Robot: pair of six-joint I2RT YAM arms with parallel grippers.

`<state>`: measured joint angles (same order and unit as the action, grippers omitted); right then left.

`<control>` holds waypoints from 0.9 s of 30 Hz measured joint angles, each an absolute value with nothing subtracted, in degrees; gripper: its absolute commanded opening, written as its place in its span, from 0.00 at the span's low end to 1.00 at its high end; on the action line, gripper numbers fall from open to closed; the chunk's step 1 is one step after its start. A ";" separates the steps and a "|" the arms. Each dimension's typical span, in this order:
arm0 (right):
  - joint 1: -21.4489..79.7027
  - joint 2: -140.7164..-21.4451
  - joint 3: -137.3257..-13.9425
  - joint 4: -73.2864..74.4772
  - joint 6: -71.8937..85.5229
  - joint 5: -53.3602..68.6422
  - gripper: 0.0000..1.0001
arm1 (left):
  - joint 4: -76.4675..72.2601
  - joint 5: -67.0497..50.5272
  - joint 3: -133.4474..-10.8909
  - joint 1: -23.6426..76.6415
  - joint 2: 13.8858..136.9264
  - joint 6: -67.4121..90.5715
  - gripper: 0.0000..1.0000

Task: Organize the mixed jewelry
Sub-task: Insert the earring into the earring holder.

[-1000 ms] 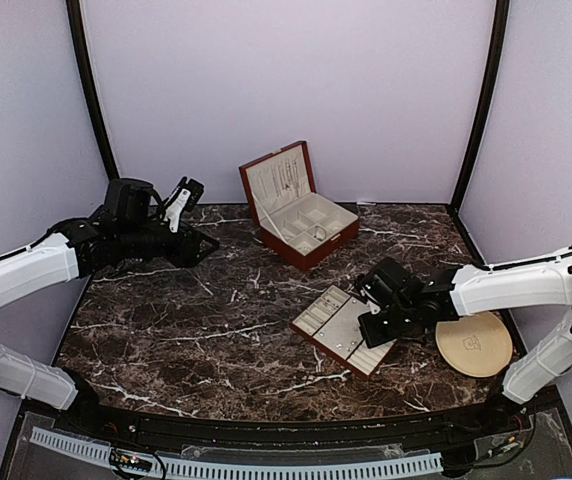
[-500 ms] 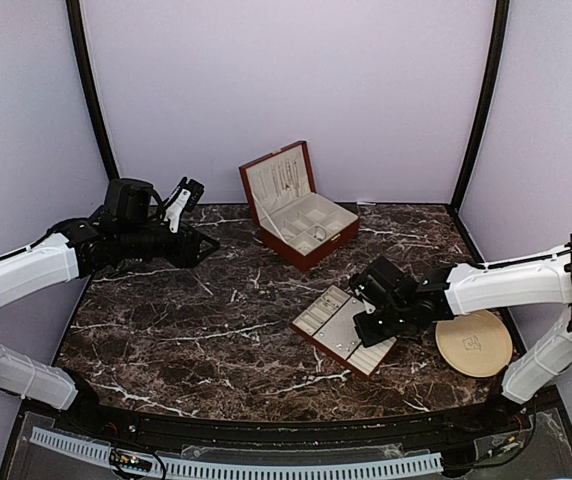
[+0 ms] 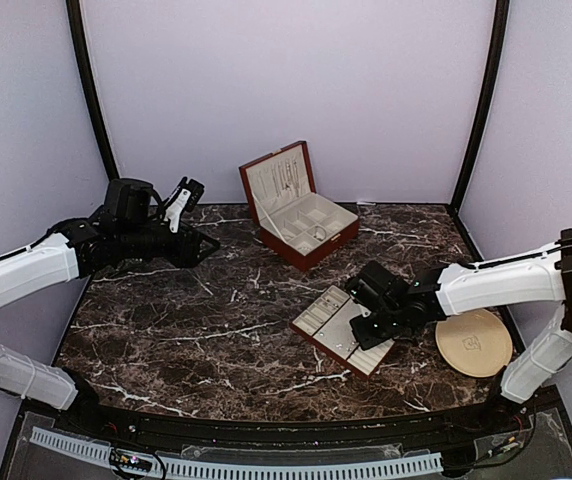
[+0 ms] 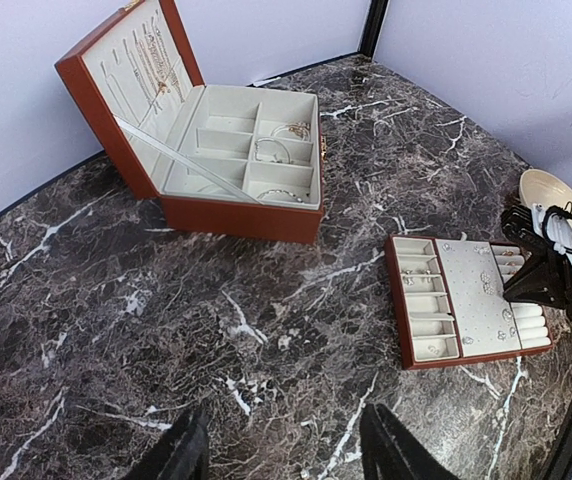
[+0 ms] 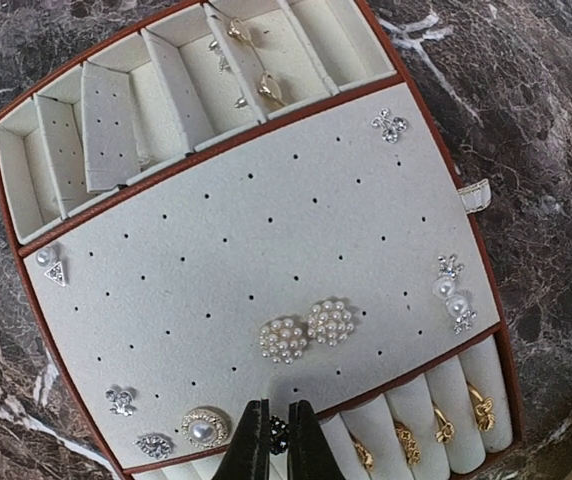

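My right gripper [image 5: 278,408] is shut on a tiny dark beaded earring [image 5: 278,434], held just above the near edge of the flat tray's cream pin pad [image 5: 266,210]. The pad carries mixed jewelry: two pearl-cluster studs [image 5: 308,330], a round pearl stud [image 5: 203,430] and small silvery pieces [image 5: 389,124]. Gold rings [image 5: 444,425] sit in the ring rolls. From above, the right gripper [image 3: 361,330] hangs over the tray [image 3: 318,318]. My left gripper [image 4: 281,425] is open and holds nothing, high over the table's left side [image 3: 202,245].
A red-brown wooden box [image 3: 306,248] stands open at the back centre, with chains and bangles in its cream compartments [image 4: 281,150]. A round beige plate [image 3: 474,343] lies to the right of the tray. The dark marble table is walled in by lilac panels.
My right arm has crept a little to the left over the tray, still shut on the dark earring. The left arm has not moved.
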<state>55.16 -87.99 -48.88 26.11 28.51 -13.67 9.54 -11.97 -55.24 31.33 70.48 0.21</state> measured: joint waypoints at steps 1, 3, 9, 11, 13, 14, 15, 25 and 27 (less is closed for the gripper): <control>55.22 -88.07 -48.90 26.15 28.47 -13.82 0.07 | 9.52 -12.01 -55.24 31.33 70.48 0.21 0.53; 55.35 -88.20 -48.95 26.22 28.38 -14.13 0.07 | 9.54 -12.03 -55.24 31.33 70.48 0.21 0.53; 55.81 -88.60 -49.19 26.39 28.25 -15.11 0.07 | 9.52 -12.03 -55.22 31.33 70.48 0.21 0.54; 55.92 -88.62 -49.23 26.44 28.25 -15.33 0.07 | 9.52 -12.03 -55.22 31.33 70.48 0.21 0.54; 56.03 -88.64 -49.30 26.52 28.25 -15.51 0.07 | 9.52 -12.03 -55.22 31.33 70.48 0.21 0.54; 56.10 -88.66 -49.30 26.55 28.25 -15.66 0.07 | 9.52 -12.03 -55.22 31.33 70.48 0.21 0.54; 56.16 -88.73 -49.32 26.55 28.25 -15.79 0.07 | 9.52 -12.03 -55.22 31.33 70.48 0.21 0.54; 56.36 -89.36 -49.82 26.57 28.25 -16.69 0.07 | 9.50 -12.21 -55.22 31.33 70.48 0.21 0.54; 56.40 -89.52 -49.93 26.55 28.25 -16.73 0.07 | 9.50 -12.25 -55.22 31.33 70.48 0.21 0.54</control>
